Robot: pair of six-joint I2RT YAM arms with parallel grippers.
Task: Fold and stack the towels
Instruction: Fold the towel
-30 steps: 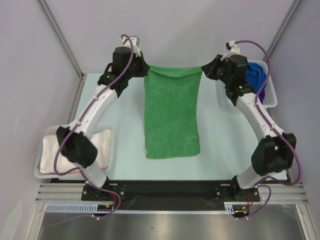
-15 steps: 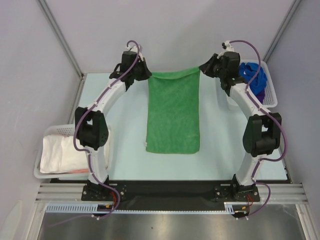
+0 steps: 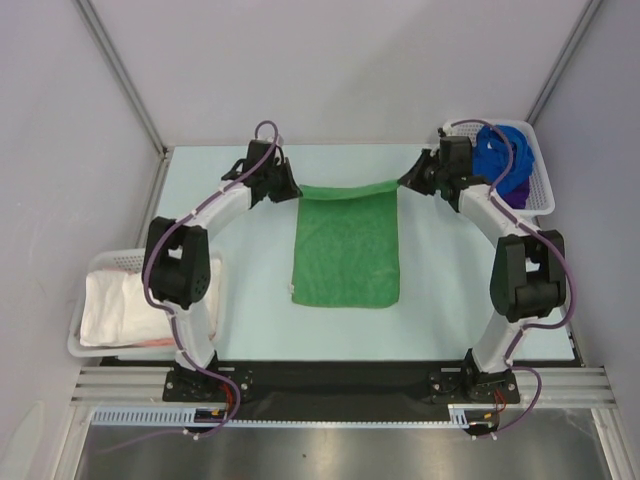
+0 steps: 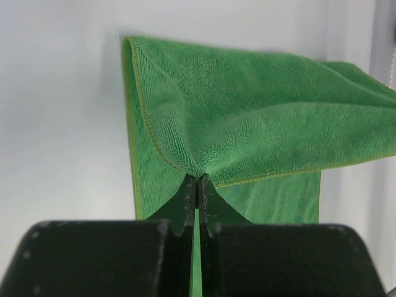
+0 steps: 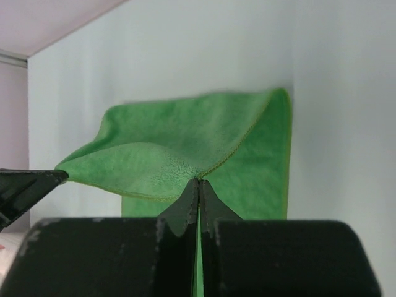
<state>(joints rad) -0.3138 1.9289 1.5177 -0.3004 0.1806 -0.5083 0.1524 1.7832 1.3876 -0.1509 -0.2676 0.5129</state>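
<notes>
Pale table [image 3: 250, 300], two baskets, one green towel [image 3: 346, 250] pinched by left gripper [image 3: 291, 190] and right gripper [image 3: 404, 185]

A pale mint table [image 3: 250, 320] filled the middle of the enclosure. Plain grey-white walls [image 3: 340, 70] rose behind it and on both sides, with metal corner posts [image 3: 120, 75] slanting up from its far corners. Along its near edge ran a black rail [image 3: 330, 380], then a steel strip [image 3: 330, 455]. Light was even and soft.
</notes>
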